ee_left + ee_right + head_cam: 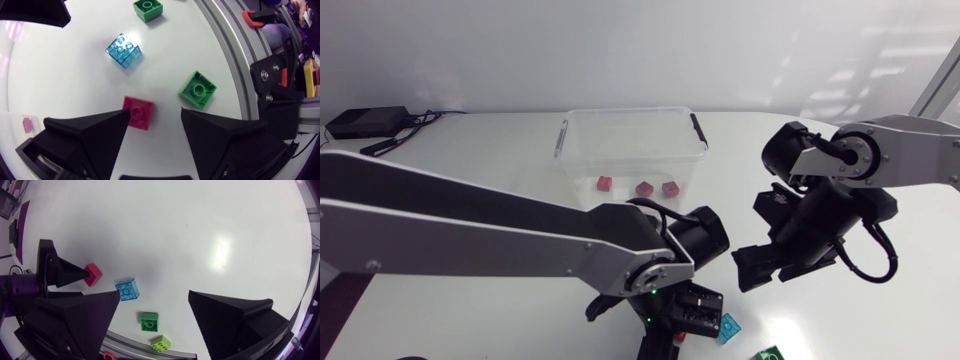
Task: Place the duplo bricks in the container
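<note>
In the left wrist view a red brick (138, 112) lies on the table between the fingers of my left gripper (154, 120). It touches one fingertip; the other stands clear of it, so the gripper is open. A clear blue brick (124, 50) and two green bricks (198, 89) (147, 8) lie ahead. Seen from above, the left gripper (682, 322) is low at the table's front, over the red brick (678, 338). My right gripper (772, 265) hovers open and empty to its right. The clear container (628, 128) stands behind, with three red bricks (644, 188) in it.
The blue brick (728, 328) and a green brick (768, 354) lie near the table's front edge. The right wrist view shows a lime brick (160, 342) beside a green one (149, 321). A black box with cables (365, 122) sits at the back left.
</note>
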